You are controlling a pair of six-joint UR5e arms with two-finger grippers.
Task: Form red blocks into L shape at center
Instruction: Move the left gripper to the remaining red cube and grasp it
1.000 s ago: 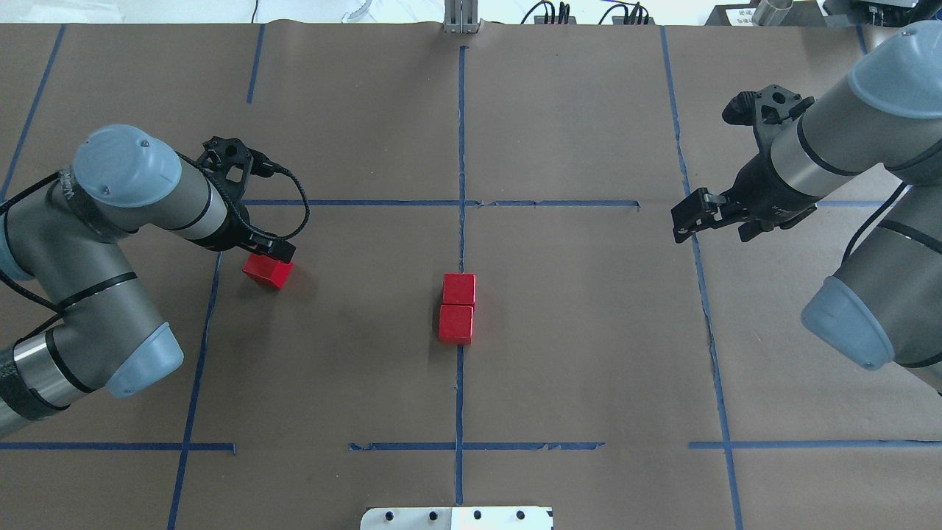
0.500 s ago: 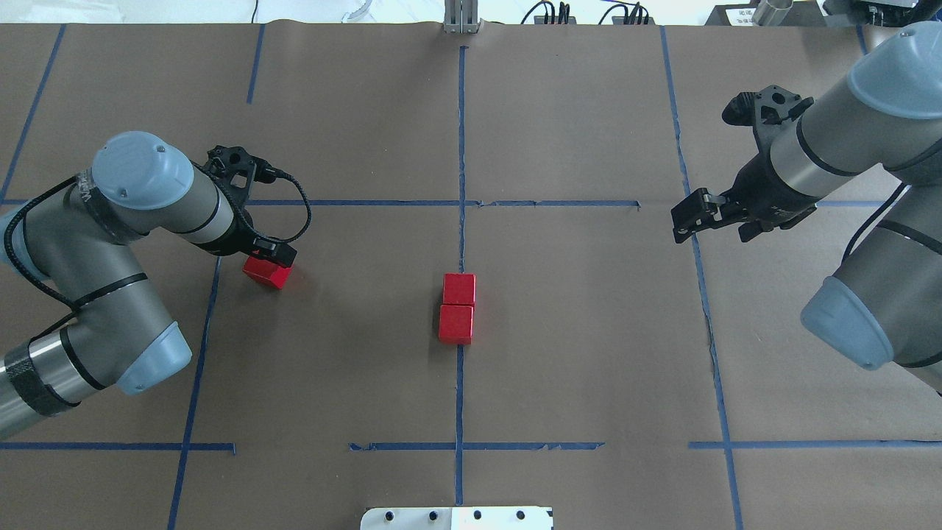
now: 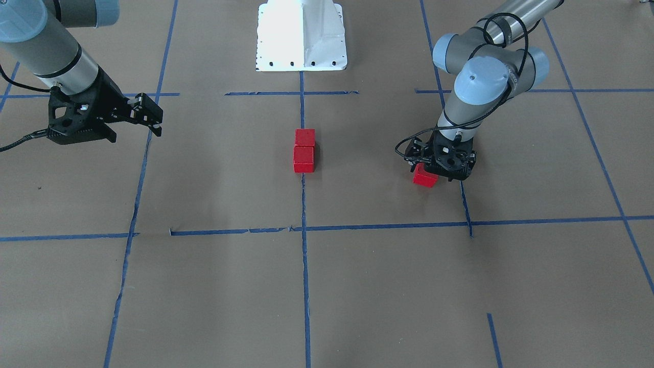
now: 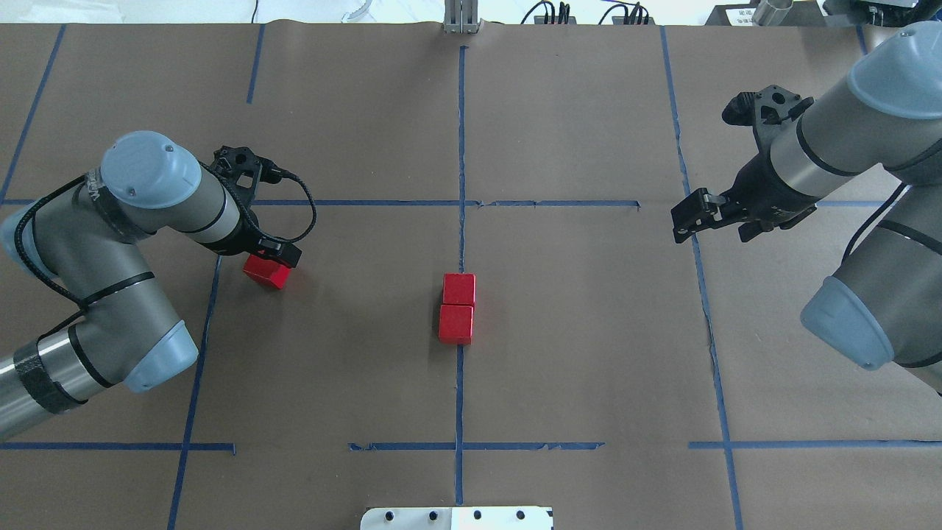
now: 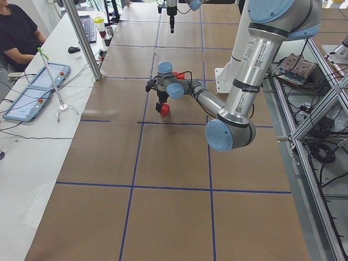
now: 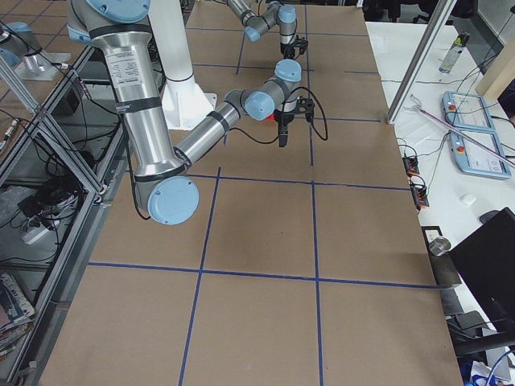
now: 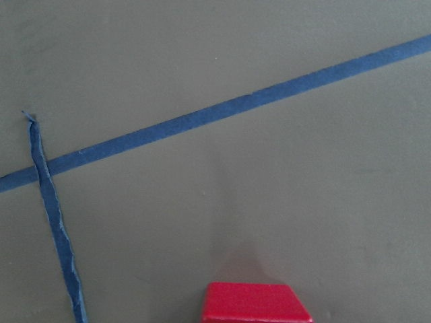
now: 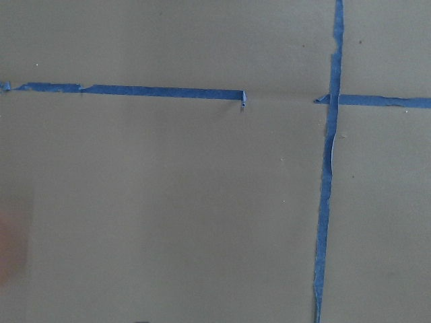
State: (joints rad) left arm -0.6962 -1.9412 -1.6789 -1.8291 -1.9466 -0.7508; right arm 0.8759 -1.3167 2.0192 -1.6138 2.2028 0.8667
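Two red blocks [image 4: 459, 288] [image 4: 455, 324] touch end to end on the vertical blue tape line [image 4: 461, 243] at the center; they also show in the front view [image 3: 304, 137] [image 3: 303, 159]. The third red block [image 4: 266, 272] lies turned at an angle by the left grid line, also seen in the front view [image 3: 424, 178] and at the bottom edge of the left wrist view [image 7: 256, 304]. My left gripper [image 4: 278, 254] points down right over this block and looks open around it. My right gripper [image 4: 681, 223] hovers open and empty at the right grid line [image 3: 156, 120].
The white robot base plate [image 4: 456, 517] sits at the near edge of the table. Cables and a metal bracket [image 4: 461, 18] line the far edge. A seated operator [image 5: 16, 32] and tablets [image 5: 35, 92] are beyond the far edge of the table.
My left arm's elbow and wrist have shifted right and the left gripper has come lower over the third block. The block and the right arm have not moved.
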